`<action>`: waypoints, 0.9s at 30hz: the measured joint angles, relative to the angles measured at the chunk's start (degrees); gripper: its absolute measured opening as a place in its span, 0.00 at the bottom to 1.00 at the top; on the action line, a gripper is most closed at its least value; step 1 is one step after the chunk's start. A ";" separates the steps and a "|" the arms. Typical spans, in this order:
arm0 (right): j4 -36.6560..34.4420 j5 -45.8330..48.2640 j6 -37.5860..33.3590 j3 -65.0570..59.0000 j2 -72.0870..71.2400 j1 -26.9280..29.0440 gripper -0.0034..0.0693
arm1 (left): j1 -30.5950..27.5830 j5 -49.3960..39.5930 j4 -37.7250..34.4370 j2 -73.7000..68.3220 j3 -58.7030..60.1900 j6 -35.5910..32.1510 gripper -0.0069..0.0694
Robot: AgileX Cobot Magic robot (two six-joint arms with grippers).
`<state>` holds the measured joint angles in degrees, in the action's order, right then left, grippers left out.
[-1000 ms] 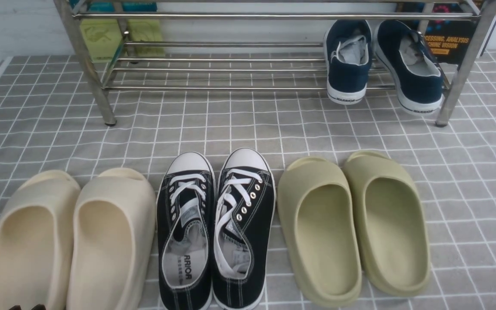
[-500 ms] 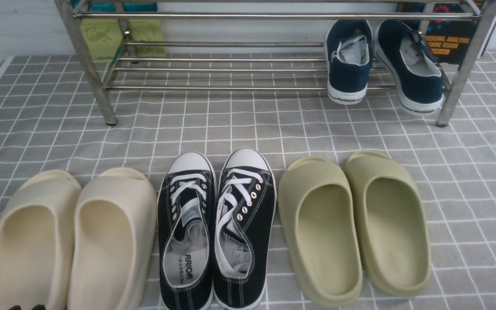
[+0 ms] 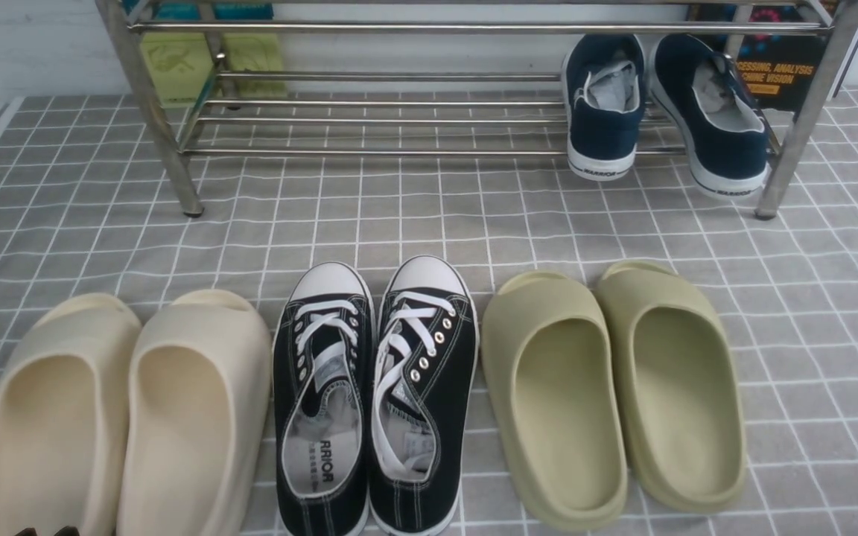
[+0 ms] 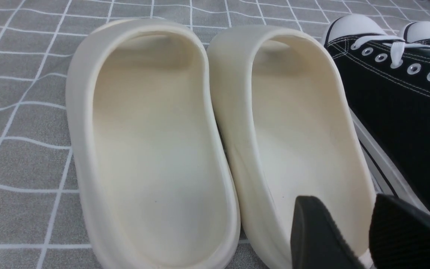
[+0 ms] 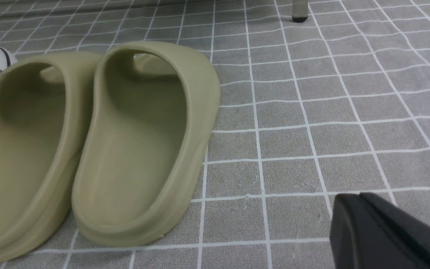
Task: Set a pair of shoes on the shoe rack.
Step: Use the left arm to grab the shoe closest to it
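The pair of black canvas shoes, left one [image 3: 321, 394] and right one [image 3: 421, 387], stands side by side on the checked cloth at the front centre, toes toward the shoe rack [image 3: 369, 152] at the back. In the left wrist view both black shoes lie beside the cream slides. My left gripper [image 4: 343, 200] hovers open over the heel of the inner cream slide [image 4: 304, 123], holding nothing; its tips barely show in the front view [image 3: 45, 531]. My right gripper [image 5: 358, 198] is shut and empty over bare cloth beside the olive slides [image 5: 136, 142].
Two navy sneakers [image 3: 604, 104] sit on the rack's lower bars at the right. Cream slides [image 3: 191, 402] flank the black shoes on the left, olive slides [image 3: 555, 394] on the right. A rack leg [image 5: 299, 9] stands far ahead of the right gripper. Green items [image 3: 176, 63] lie behind the rack.
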<state>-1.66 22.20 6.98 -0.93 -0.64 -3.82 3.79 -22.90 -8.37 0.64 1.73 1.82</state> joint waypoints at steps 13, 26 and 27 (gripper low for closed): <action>0.00 0.00 0.00 0.00 0.00 0.00 0.05 | 0.00 0.89 0.05 0.00 0.00 0.00 0.40; 0.00 0.00 0.00 0.00 0.00 0.00 0.05 | 0.00 41.38 -0.01 0.00 0.00 -0.07 0.40; 0.00 0.00 0.00 0.00 0.00 0.00 0.05 | 0.00 47.51 -0.05 0.00 0.00 0.09 0.40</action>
<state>-1.66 22.20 6.98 -0.93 -0.64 -3.82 3.79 24.61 -8.42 0.64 1.73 1.91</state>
